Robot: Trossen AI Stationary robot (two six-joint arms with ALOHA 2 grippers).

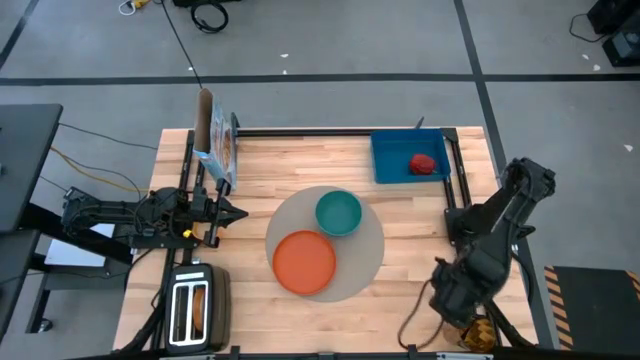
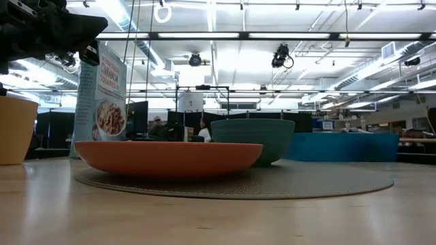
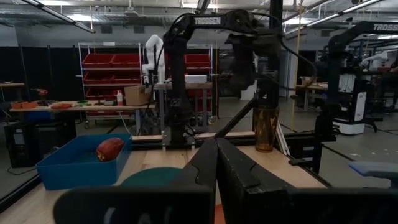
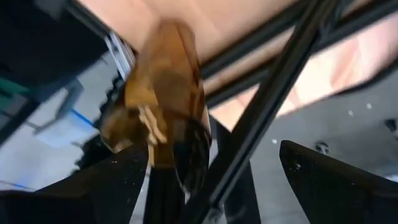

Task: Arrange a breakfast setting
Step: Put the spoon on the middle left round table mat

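A round grey-beige mat (image 1: 368,262) lies mid-table with an orange plate (image 1: 304,262) and a teal bowl (image 1: 339,212) on it. A long red item (image 1: 424,164) lies in the blue tray. An amber cup (image 1: 480,335) stands at the near right corner; it also shows in the left wrist view (image 3: 266,127). My right gripper (image 4: 214,177) is open above the cup (image 4: 163,102), which shows ahead between the fingers, close to one fingertip (image 4: 118,177). My left gripper (image 1: 238,212) is shut and empty, left of the mat. A toast slice (image 1: 198,305) sits in the toaster. No spoon shows. My right gripper is not yet around the amber cup's upper part (image 4: 155,134), coming from above. I cannot tell whether the near finger touches the cup.
A blue tray (image 1: 395,160) sits at the far right. A cereal box (image 1: 218,145) stands at the far left. A silver toaster (image 1: 180,310) stands at the near left. A tan vessel (image 2: 15,129) shows at the low view's left edge.
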